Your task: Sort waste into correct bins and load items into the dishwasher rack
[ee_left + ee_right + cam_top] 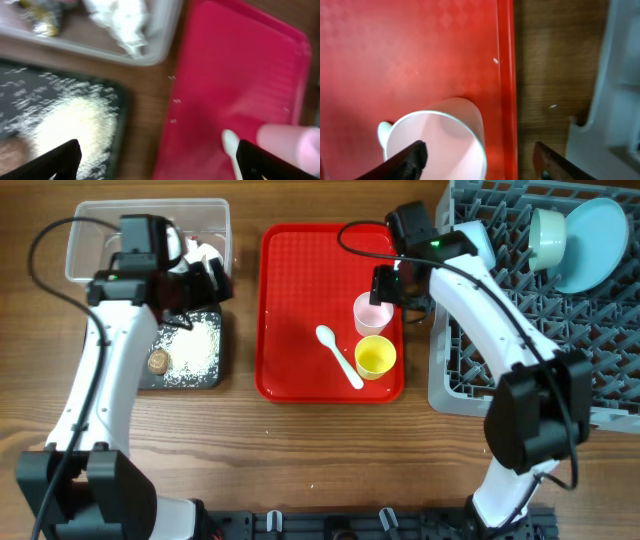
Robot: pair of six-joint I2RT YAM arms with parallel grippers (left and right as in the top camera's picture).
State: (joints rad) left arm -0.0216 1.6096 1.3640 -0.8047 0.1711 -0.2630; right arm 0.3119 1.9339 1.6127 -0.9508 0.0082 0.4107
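Observation:
A red tray (pixel 300 300) holds a pink cup (pixel 371 313), a yellow cup (pixel 375 356) and a white spoon (pixel 340 356). My right gripper (pixel 395 285) is open just above the pink cup; in the right wrist view the cup (pixel 440 145) sits under and between the left finger and the tray's rim, with the fingers (pixel 480 162) spread wide. My left gripper (pixel 205 280) is open and empty (pixel 160 165), hovering over the gap between the black tray of rice (pixel 70 125) and the red tray (pixel 235 75).
A clear bin (pixel 80 240) with white waste stands at the back left. The black tray (pixel 212 370) also holds a brown round item (pixel 158 362). The grey dishwasher rack (pixel 480 360) at right holds a green bowl (pixel 548 235) and a blue plate (pixel 595 240).

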